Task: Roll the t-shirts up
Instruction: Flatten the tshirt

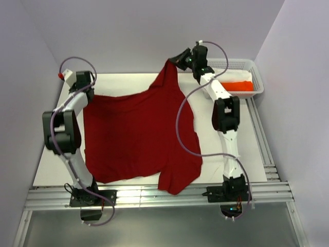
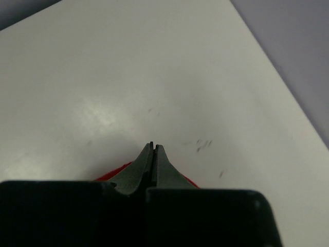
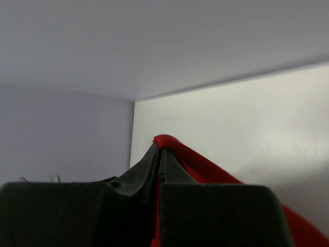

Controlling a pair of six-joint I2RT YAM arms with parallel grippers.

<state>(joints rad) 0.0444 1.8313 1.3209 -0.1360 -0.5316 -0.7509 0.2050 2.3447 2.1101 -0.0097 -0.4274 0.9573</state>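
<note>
While the dark crimson cloth t-shirt (image 1: pixel 136 134) lies spread across the white table (image 1: pixel 128 82), the left gripper (image 2: pixel 153 146) sits closed at its far left corner, hold unclear. The right gripper (image 1: pixel 174 60) pinches the far right corner, raised in a peak.

Dark crimson t-shirt (image 1: pixel 133 134) — spread mostly flat on table (image 1: pixel 123 81), far-right corner raised.

The right claw (image 3: pixel 160 150) clamps a raised fold of red t-shirt (image 3: pixel 205 171).
</note>
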